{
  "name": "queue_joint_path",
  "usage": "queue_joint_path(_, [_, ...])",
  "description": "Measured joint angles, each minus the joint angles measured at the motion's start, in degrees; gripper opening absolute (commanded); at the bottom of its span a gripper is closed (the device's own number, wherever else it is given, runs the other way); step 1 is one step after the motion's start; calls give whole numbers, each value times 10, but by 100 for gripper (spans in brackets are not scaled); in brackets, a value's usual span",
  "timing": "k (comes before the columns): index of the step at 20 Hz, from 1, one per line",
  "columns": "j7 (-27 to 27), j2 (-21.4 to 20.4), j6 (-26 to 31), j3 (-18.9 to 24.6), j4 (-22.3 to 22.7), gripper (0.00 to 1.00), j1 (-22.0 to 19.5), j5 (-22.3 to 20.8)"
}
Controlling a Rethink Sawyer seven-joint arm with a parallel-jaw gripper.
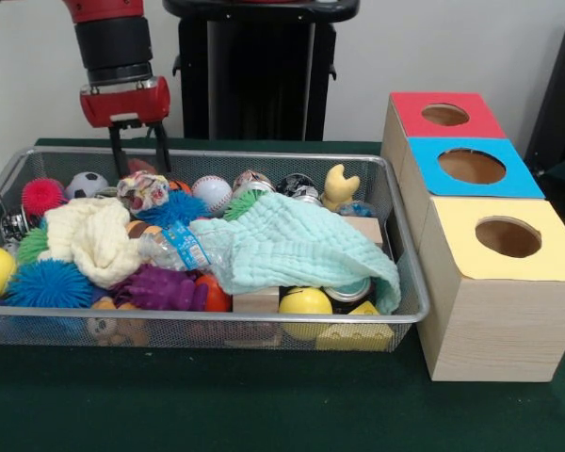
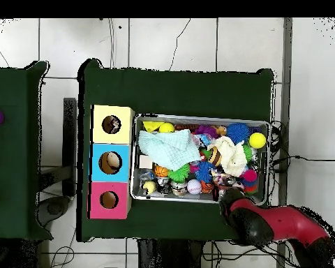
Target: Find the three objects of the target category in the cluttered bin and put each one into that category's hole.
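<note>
Clutter is filling the wire mesh bin [image 1: 410, 303]: a mint waffle-weave cloth [image 1: 297, 247] is draping over a clear plastic bottle [image 1: 174, 249], a wooden block [image 1: 256, 300] and a yellow ball [image 1: 306, 303], beside a cream cloth [image 1: 92, 237], spiky rubber balls and a baseball [image 1: 211, 192]. The gripper [image 1: 139, 158] is hanging over the bin's far rim, fingers fully open, holding nothing. Three wooden boxes, topped red [image 1: 444, 115], blue [image 1: 472, 167] and yellow [image 1: 508, 237], are each showing a round hole.
</note>
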Motion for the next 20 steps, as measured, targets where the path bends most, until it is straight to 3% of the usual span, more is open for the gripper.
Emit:
queue_joint_path(8, [0, -3, 0, 3, 14, 100, 19, 5])
queue_joint_path(20, [0, 31, -11, -19, 14, 100, 91, 5])
